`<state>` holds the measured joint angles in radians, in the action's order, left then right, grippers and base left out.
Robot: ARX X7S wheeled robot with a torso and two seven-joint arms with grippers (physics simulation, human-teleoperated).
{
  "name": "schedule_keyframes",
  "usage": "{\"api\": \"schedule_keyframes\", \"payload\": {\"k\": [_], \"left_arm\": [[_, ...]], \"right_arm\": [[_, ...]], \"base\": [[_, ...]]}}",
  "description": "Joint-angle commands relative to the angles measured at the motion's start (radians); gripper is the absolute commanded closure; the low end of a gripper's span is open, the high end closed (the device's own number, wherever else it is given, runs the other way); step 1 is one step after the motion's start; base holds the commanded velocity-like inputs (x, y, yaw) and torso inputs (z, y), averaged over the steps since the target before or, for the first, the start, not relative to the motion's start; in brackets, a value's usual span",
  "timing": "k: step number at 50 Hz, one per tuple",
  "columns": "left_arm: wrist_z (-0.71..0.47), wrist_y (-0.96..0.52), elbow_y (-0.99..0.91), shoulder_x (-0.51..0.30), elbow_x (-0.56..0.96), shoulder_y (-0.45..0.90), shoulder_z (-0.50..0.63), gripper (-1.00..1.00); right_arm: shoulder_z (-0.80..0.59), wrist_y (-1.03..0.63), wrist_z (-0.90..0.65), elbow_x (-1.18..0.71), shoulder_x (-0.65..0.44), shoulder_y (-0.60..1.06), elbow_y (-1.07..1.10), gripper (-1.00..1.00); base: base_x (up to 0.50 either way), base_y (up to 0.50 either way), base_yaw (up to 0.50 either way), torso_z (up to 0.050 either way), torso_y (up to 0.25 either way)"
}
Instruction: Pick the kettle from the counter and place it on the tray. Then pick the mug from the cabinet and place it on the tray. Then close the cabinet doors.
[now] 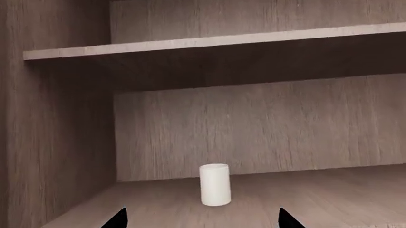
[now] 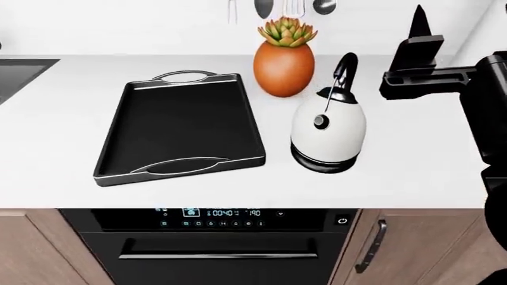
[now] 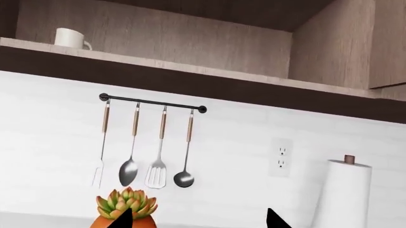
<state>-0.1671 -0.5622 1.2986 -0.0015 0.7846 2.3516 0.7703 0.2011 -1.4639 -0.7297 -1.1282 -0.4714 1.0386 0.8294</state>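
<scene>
Kettle on the table beside the tray, both grippers empty

Kettle [image 2: 327, 127] stands upright on the white table [image 2: 71, 130], just beside the tray's right edge and apart from it, with its black handle arching over the black lid. The black tray [image 2: 182, 127] lies bare toward the table's middle, one silver loop handle at its near rim and one at its far rim. An orange succulent pot [image 2: 284, 66] stands behind the kettle, near the table's back edge and close to the tray's far right corner.

The right gripper [image 3: 195, 218] is spread wide and holds nothing; in its own view the pot is at the left black fingertip, with a rail of hanging utensils [image 3: 142, 145] on the wall above it and a paper towel roll [image 3: 343, 194] off to one side. In the head view the right arm [image 2: 428, 62] hangs above the table, to the right of the kettle and clear of it.

The left gripper [image 1: 201, 219] is also wide open and empty, pointing into the wooden cabinet [image 1: 57, 123]. The mug [image 1: 214, 185] stands upright on the cabinet's lower shelf, ahead of the fingertips and between their lines, untouched. A second shelf [image 1: 209, 42] runs above it.
</scene>
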Motion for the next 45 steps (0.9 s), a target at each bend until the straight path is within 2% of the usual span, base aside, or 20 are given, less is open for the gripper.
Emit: {"api": "schedule_keyframes", "payload": {"k": [1, 8, 22, 35, 45], "left_arm": [[-0.015, -0.07, -0.035, 0.001, -0.251, 0.004, -0.288, -1.0], [-0.015, -0.161, -0.132, 0.001, -0.375, 0.004, -0.438, -1.0], [-0.041, -0.309, -0.199, 0.001, -0.47, 0.005, -0.576, -1.0], [-0.047, -0.373, -0.213, 0.001, -0.41, 0.005, -0.527, -1.0], [-0.045, -0.357, -0.188, 0.001, -0.368, 0.005, -0.479, -1.0]], "right_arm": [[-0.026, 0.038, -0.011, -0.011, -0.021, -0.011, -0.013, -1.0], [-0.022, 0.041, -0.024, -0.035, -0.027, -0.019, -0.009, -1.0], [-0.048, 0.075, -0.022, -0.027, -0.039, -0.04, -0.014, -1.0], [-0.075, 0.128, 0.003, 0.013, -0.05, -0.077, -0.025, -1.0], [-0.09, 0.164, 0.02, 0.04, -0.058, -0.102, -0.033, -1.0]], "base": [[0.5, 0.0, 0.0, 0.0, 0.0], [0.5, 0.0, 0.0, 0.0, 0.0], [0.5, 0.0, 0.0, 0.0, 0.001], [0.5, 0.0, 0.0, 0.0, 0.002], [0.5, 0.0, 0.0, 0.0, 0.001]]}}
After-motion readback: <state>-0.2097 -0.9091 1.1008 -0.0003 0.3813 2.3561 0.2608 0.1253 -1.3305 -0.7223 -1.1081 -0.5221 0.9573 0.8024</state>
